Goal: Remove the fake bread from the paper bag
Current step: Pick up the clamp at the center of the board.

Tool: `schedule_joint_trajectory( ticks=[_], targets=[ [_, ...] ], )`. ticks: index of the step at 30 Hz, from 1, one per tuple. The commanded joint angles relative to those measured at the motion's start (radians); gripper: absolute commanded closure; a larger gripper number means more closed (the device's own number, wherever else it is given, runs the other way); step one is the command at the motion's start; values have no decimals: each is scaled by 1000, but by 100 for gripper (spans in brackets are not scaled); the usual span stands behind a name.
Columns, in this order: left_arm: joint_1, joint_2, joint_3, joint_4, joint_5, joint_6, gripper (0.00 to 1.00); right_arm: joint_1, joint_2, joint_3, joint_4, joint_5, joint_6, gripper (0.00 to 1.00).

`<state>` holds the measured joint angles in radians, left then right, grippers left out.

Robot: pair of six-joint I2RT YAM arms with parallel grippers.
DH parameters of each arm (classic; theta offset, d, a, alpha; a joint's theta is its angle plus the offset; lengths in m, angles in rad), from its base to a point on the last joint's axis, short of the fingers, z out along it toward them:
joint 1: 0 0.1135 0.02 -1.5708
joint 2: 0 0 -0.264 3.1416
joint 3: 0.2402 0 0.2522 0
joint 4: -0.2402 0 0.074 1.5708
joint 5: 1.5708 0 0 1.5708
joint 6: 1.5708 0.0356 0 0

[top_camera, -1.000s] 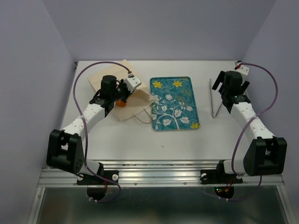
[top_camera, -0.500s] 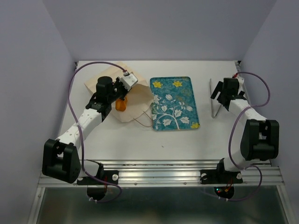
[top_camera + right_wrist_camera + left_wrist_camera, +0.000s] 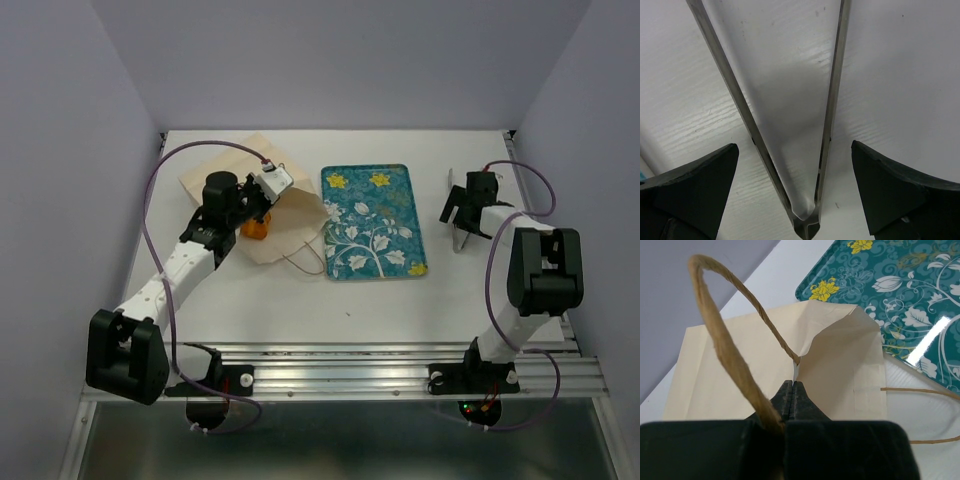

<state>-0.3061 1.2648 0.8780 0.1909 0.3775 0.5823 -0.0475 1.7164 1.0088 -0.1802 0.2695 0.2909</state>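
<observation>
The pale tan paper bag (image 3: 292, 222) lies flat at the left of the table, its mouth toward the teal tray. My left gripper (image 3: 252, 208) is shut on the upper rim of the bag's mouth (image 3: 840, 365), and its black fingers (image 3: 802, 402) are pressed together with a brown loop handle (image 3: 720, 335) arching over them. One glossy orange piece of fake bread (image 3: 256, 229) shows just below that gripper at the bag's mouth; its shape is unclear. My right gripper (image 3: 458, 212) stands open, straddling the hinge end of metal tongs (image 3: 807, 227).
The teal floral tray (image 3: 372, 222) lies mid-table right of the bag and holds nothing; its corner shows in the left wrist view (image 3: 920, 300). The bag's second handle (image 3: 305, 262) trails toward the tray. The tongs (image 3: 463, 240) lie near the right edge.
My right gripper has swung left and down over the tongs as its arm folded back. My left arm has drawn back a little and shifted slightly left, still holding the bag's rim.
</observation>
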Motion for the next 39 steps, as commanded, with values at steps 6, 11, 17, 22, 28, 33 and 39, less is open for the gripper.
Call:
schedule_joint_trajectory(
  ticks=[6, 11, 17, 22, 28, 33, 39],
  targets=[
    [1, -88, -39, 65, 34, 25, 100, -17, 127, 120, 35, -27, -27, 0],
    [1, -105, -56, 62, 54, 45, 100, -28, 192, 169, 35, -33, -53, 0],
    [1, -125, -83, 74, 69, 56, 100, -28, 250, 194, 36, -58, -114, 2],
    [1, -107, -73, 85, 74, 25, 100, -28, 259, 201, 36, -50, -131, 30],
    [1, -105, -63, 113, 58, -1, 100, -28, 177, 194, 35, -15, -125, 57],
    [1, -108, -59, 139, 41, -24, 100, -28, 7, 180, 30, -58, -108, 60],
    [1, -105, -50, 163, 38, -45, 100, -28, -106, 220, -100, -223, -79, 55]
  ],
)
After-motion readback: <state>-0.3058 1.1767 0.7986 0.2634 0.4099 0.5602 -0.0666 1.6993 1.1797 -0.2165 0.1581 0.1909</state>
